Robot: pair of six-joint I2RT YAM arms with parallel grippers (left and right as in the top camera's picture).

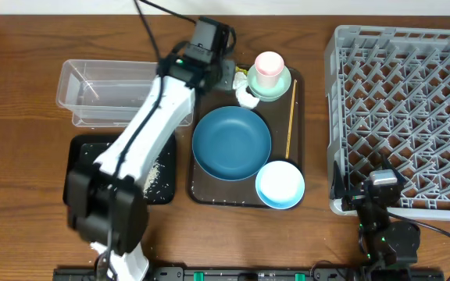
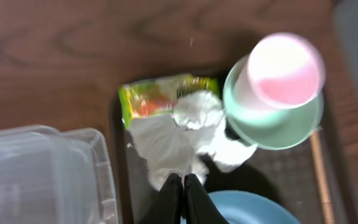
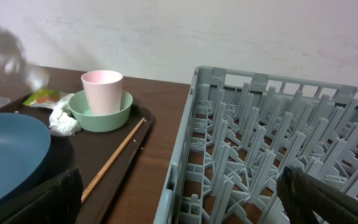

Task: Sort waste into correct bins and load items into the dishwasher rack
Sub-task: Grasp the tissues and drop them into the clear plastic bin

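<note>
My left gripper (image 2: 183,182) is shut on a crumpled white tissue wad (image 2: 166,140) and holds it above the far left corner of the brown serving tray (image 1: 201,191). In the right wrist view the held wad (image 3: 14,53) is a blur in the air. A second tissue wad (image 1: 247,97) and the green-and-yellow wrapper (image 2: 160,96) lie on the tray beside the mint dish (image 1: 281,87), which holds the pink cup (image 1: 269,66). The large dark blue bowl (image 1: 231,143), small light blue bowl (image 1: 280,185) and wooden stick (image 1: 290,117) are on the tray. My right gripper (image 3: 179,193) is open and empty at the front left corner of the grey rack (image 1: 405,117).
The clear tub (image 1: 104,92) stands left of the tray at the back. The black tray (image 1: 158,183) with loose rice grains (image 1: 159,168) lies in front of it, partly hidden under my left arm. The rack fills the right side.
</note>
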